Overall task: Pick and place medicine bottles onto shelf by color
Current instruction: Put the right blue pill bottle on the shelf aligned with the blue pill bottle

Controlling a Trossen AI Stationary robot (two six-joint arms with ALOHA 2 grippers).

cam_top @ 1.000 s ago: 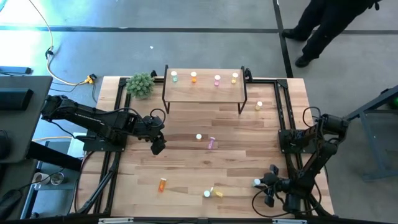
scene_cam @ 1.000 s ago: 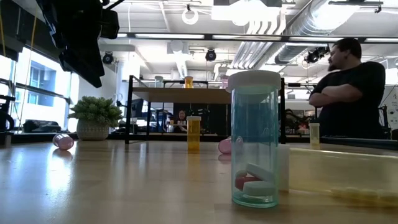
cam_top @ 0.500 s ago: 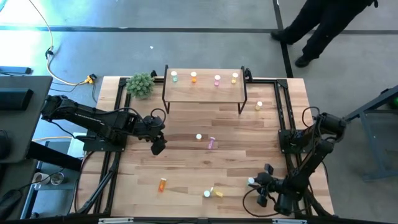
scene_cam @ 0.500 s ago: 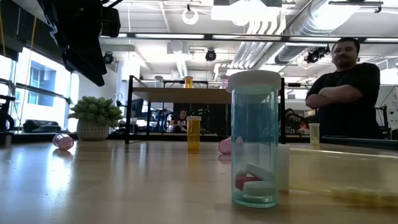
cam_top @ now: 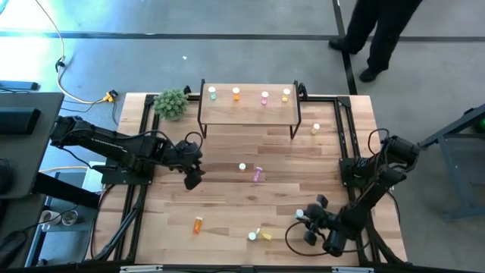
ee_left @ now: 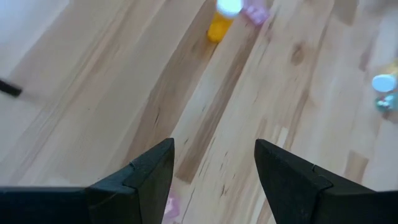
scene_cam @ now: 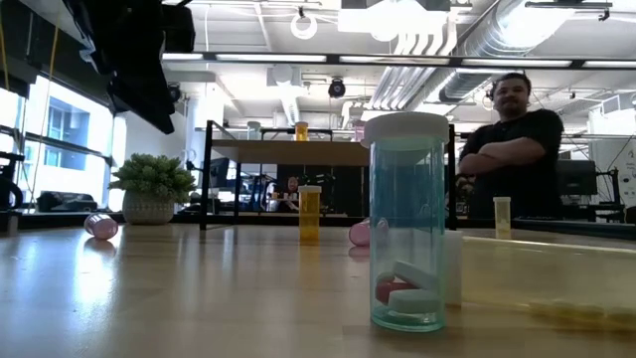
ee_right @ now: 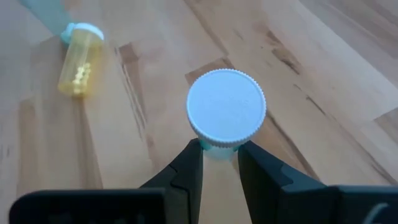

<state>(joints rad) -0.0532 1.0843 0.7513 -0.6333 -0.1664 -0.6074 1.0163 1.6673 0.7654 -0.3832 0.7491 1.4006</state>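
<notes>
The shelf [cam_top: 250, 111] stands at the table's far edge, with a green, an orange, a pink and a yellow medicine bottle [cam_top: 236, 94] upright on it in a row. Loose bottles on the table: an upright orange one [cam_top: 242, 167] beside a pink one [cam_top: 258, 174] on its side, a yellow one [cam_top: 315, 130] by the shelf's right leg, an orange one [cam_top: 198, 224], and a green [cam_top: 252, 236] and a yellow [cam_top: 265, 234] near the front edge. My right gripper [cam_top: 303, 221] is shut on a green bottle [ee_right: 226, 107]. My left gripper [cam_top: 192, 180] hangs open, left of the middle pair. My right gripper pinches the green bottle's body just under its white cap [ee_right: 219, 147] between the two fingers. The fingers slant down from the table's right side. The cap end faces back toward the wrist; the cap hides the bottle's bottom, so whether it is clear of the table does not show.
A small potted plant [cam_top: 171, 102] stands at the far left corner beside the shelf. Black frame rails [cam_top: 347, 152] run along both sides of the table. A yellow bottle [ee_right: 79, 59] lies ahead of my right gripper. A person [scene_cam: 512, 149] stands beyond the table's far right.
My right gripper has gone toward the table's left along the near edge, carrying the green bottle closer to the green and yellow pair. The person behind the table has walked a little to the left.
</notes>
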